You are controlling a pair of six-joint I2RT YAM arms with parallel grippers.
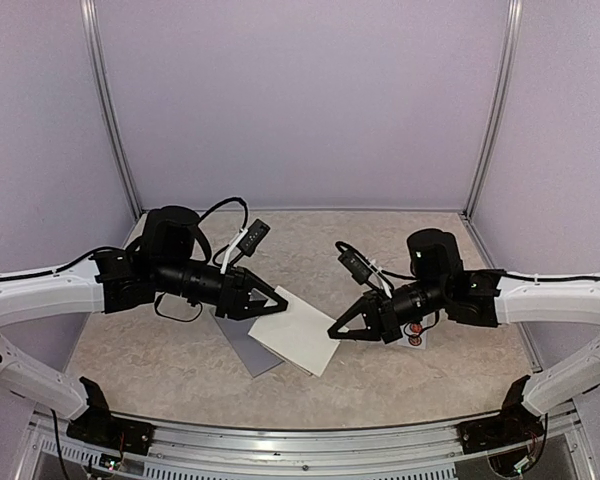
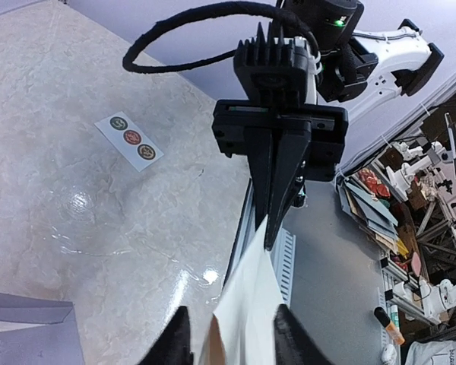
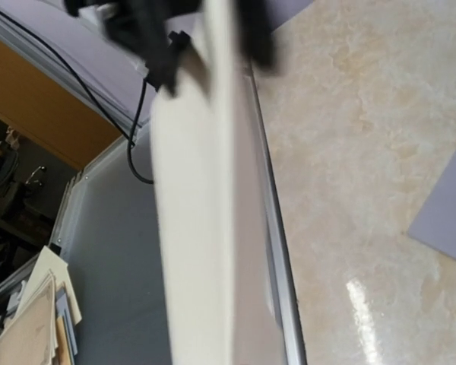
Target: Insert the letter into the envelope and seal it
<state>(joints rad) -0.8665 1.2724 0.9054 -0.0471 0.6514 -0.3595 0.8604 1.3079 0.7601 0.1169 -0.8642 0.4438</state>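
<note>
1. Envelope point(image 1: 242, 347) lies flat on the table point(image 1: 430, 390), nearest the arm bases, on the left arm's side.
2. Letter point(image 1: 298, 332) hangs just over its right part, long axis spanning between the arms.
3. Right gripper point(image 1: 336, 331) clamps one end; left gripper point(image 1: 278, 298) is open around the opposite corner.
</note>
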